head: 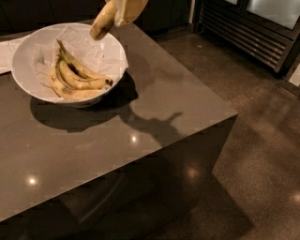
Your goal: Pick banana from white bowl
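1. The banana (102, 24) hangs in the air near the top of the view, lifted clear of the white bowl (23, 61) and above its far right rim. It is tilted, with its darkened lower tip pointing down and to the left. Its upper end is hidden inside the gripper.
2. The gripper (121, 10) is at the very top edge, pale cream and partly cut off by the frame. It is pinched onto the upper end of the banana and carries it.
3. The white bowl stands on the far left part of the table (154, 122). It is wide and shallow, and it is lined with crinkled white paper (101, 51).
4. A bunch of bananas (75, 79) lies in the bowl on the paper, toward the near side. They are yellow with brown flecks and curve together, with a dark end close to the right rim.
5. The table has a glossy, dark grey-brown top with a few small light reflections. A shadow (154, 124) runs from under the bowl toward the table's right front corner.
6. A flat white sheet (5, 54) lies on the table at the left edge, just beside the bowl.
7. Past the table's right edge is a dark polished floor (262, 154). At the top right stands an appliance with a louvred grille (243, 33).
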`<act>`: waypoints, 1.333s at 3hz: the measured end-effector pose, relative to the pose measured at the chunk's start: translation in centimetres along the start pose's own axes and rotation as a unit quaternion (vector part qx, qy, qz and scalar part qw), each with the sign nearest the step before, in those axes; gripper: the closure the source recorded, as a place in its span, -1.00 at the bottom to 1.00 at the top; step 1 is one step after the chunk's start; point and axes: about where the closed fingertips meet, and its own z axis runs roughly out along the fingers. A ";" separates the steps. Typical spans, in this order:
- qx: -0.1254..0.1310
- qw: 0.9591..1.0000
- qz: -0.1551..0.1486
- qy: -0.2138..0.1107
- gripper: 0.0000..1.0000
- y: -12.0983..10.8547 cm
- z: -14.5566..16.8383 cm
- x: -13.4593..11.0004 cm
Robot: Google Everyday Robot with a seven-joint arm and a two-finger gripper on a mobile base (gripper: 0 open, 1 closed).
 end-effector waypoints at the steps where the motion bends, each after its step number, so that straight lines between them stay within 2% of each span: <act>1: 0.002 1.000 -0.007 0.005 1.00 0.1 -0.6 -0.1; 2: 0.020 1.000 -0.012 0.020 1.00 1.1 -2.1 0.1; 3: 0.030 0.999 -0.033 0.029 1.00 1.9 -2.1 0.3; 4: 0.031 0.999 -0.036 0.027 1.00 2.1 -2.4 0.1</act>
